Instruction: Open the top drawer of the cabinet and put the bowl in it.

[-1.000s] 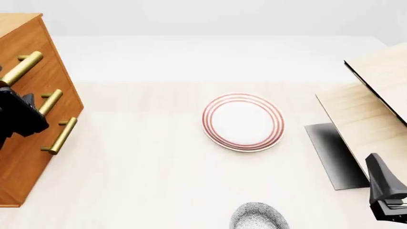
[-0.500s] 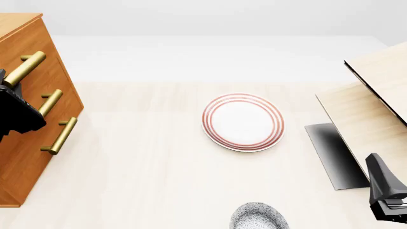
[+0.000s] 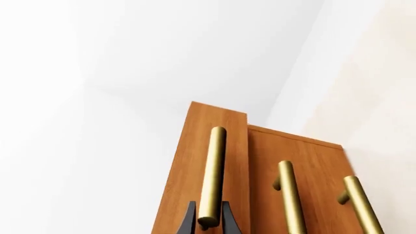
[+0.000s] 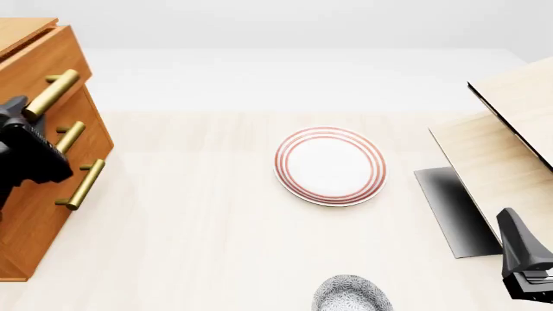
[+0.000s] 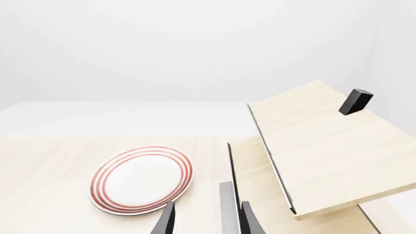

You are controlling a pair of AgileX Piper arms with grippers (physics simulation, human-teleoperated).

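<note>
**Top drawer starts to slide out**

The cabinet (image 4: 39,155) is the landmark. Its top drawer (image 4: 35,61), flush half a second ago, now juts slightly forward of the two below. The left gripper (image 3: 208,222) is clenched on the top handle (image 3: 211,175); more pulling seems needed. The right gripper (image 5: 204,219) waits released, well to the cabinet's right. The bowl (image 4: 350,295) sits untouched, well right of the cabinet, near the front edge.

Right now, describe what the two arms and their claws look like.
Both are matte black with no markings or cables showing. The left claw ends in two thin, tapered black fingers; its body is blocky and ribbed. The right claw has similar slim dark fingers and an angular, wedge-shaped housing.
</note>
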